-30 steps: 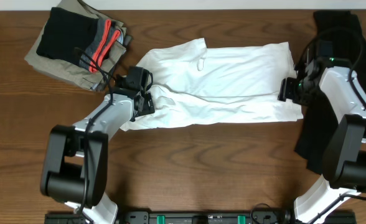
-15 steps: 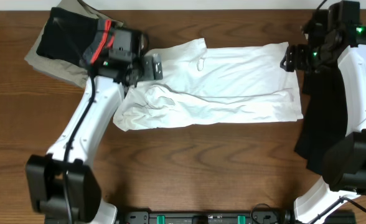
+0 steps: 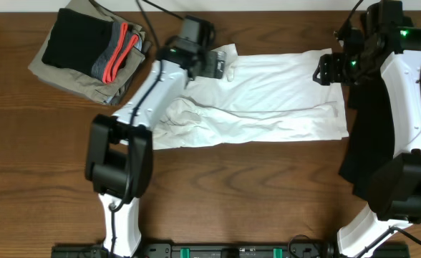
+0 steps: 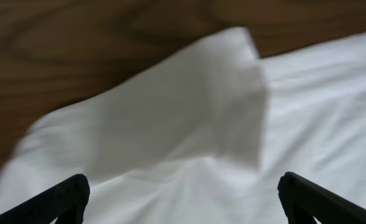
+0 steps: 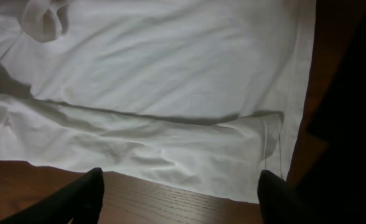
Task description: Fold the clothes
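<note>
- Left gripper point(image 3: 212, 63) hangs with jaws wide apart and empty over the far left corner of the white T-shirt point(image 3: 275, 93)
- Right gripper point(image 3: 323, 72) is likewise spread and empty at the far right corner
- T-shirt lies lengthwise across the middle of the table point(image 3: 232, 186), its near edge rumpled
- Best, I judge, to pinch both far corners at once and draw them evenly toward the near edge, keeping the cloth taut
- Since a second ago the left arm has swung from the near left hem to the far corner, and the right gripper has moved farther back
</note>
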`<state>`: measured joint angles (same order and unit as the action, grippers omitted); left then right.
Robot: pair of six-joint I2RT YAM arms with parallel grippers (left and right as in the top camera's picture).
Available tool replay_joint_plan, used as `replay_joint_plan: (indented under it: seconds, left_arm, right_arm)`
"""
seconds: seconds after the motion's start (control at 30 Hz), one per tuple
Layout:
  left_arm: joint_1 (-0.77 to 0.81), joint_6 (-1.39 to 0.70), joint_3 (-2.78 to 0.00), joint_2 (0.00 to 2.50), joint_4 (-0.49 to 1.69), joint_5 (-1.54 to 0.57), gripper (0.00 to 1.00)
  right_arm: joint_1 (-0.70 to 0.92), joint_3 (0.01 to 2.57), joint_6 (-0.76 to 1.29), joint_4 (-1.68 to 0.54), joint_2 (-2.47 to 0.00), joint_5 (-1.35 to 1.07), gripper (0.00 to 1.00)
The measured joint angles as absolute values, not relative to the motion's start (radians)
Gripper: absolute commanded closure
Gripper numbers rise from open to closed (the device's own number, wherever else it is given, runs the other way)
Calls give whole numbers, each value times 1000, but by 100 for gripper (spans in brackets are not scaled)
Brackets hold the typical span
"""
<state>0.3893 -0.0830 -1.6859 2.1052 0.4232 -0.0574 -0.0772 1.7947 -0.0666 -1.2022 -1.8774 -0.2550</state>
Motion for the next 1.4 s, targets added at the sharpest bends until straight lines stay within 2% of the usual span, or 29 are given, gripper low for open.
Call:
replay_joint_plan:
  seconds: [0.33, 0.43, 0.5, 0.53, 0.63, 0.7, 0.9, 1.2, 1.4]
  left_arm:
    - [494, -22, -1696, 2175, 369, -1, 1]
    - [498, -18, -1696, 2222, 369, 31, 4]
    - [496, -13, -1696, 2241, 370, 54, 9]
    - [495, -11, -1696, 2247, 370, 64, 13]
    - [493, -3, -1696, 2249, 350, 91, 46]
    - [493, -1, -1696, 2249, 332, 103, 63]
    - [493, -10, -1697, 2249, 315, 113, 94]
    - [493, -22, -1696, 2231, 371, 125, 94]
    - [493, -26, -1696, 2040, 489, 165, 94]
  right_arm:
    - [-77, 1795, -68, -1207, -1877, -255, 23]
    - [-77, 1795, -69, -1208, -1877, -255, 23]
    - [-77, 1795, -70, -1208, -1877, -255, 23]
    - [-77, 1795, -70, -1207, -1877, -255, 23]
    - [-77, 1795, -70, -1206, -1877, -255, 23]
    - [-77, 1795, -70, -1206, -1877, -255, 24]
    - [-77, 1795, -70, -1203, -1877, -255, 24]
    - [-77, 1795, -70, -1173, -1877, -255, 25]
    - [-77, 1795, -70, -1147, -1877, -255, 24]
